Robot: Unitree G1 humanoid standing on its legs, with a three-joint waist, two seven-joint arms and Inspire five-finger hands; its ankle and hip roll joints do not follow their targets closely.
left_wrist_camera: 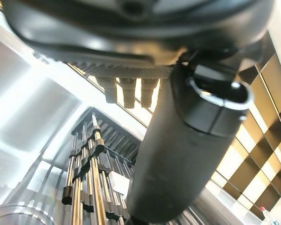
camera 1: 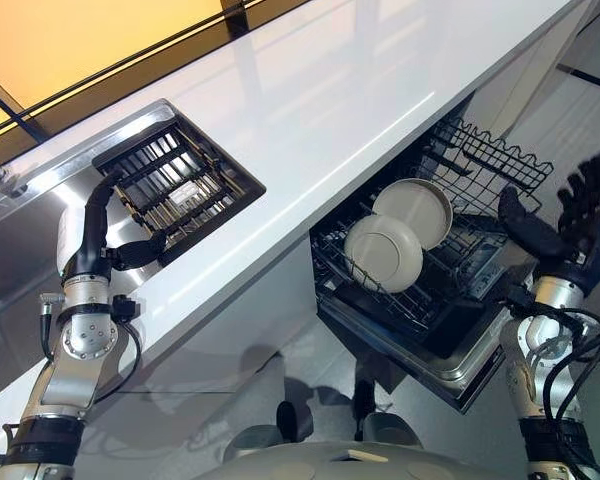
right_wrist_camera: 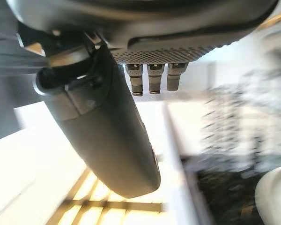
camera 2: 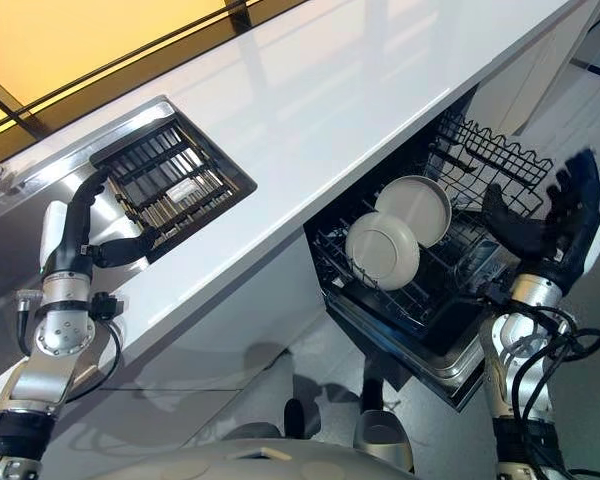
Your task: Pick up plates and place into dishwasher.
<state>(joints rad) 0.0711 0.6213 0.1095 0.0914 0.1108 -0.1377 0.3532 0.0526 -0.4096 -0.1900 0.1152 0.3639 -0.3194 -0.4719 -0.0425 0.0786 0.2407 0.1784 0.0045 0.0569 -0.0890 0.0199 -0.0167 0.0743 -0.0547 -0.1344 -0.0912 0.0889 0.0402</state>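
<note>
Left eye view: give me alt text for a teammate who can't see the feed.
Two beige plates lie in the pulled-out dishwasher rack below a white counter. The open right hand hovers beside the rack, holding nothing. The open left hand sits at the dish rack in the sink.

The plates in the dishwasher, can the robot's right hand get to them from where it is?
Probably yes. The right hand is open beside the pulled-out rack, and the two plates lie nearly flat in it with nothing between them and the hand.
</note>
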